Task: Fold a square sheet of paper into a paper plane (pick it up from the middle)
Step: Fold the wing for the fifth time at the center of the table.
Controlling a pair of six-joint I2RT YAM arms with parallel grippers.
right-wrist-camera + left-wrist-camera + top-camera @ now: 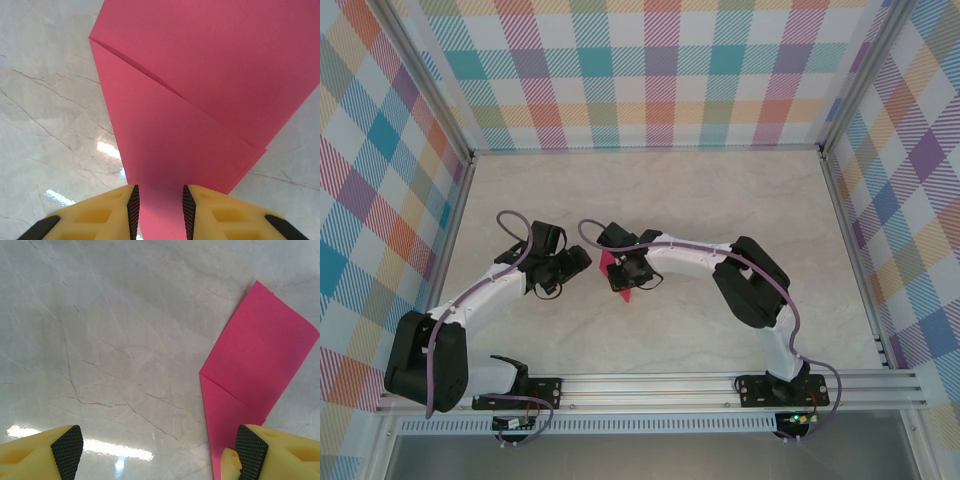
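Note:
The pink-red sheet of paper [617, 278] lies on the marble table between the two grippers, folded over itself with a diagonal crease [165, 82]. My right gripper [160, 210] stands low over the sheet's near part, its jaws narrowed to a small gap with flat paper [200, 90] showing between the pads. My left gripper [159, 452] is wide open just left of the sheet [255, 355], with bare table between the pads, and its right fingertip [249, 450] overlaps the paper's edge. In the top view the left gripper [576, 262] and right gripper [626, 270] face each other. The sheet looks like a partly folded paper plane.
Plaid walls with metal posts [470, 170] enclose the table on the left, back and right. A metal rail [650, 385] carrying both arm bases runs along the near edge. Purple cables [520, 235] loop over the arms.

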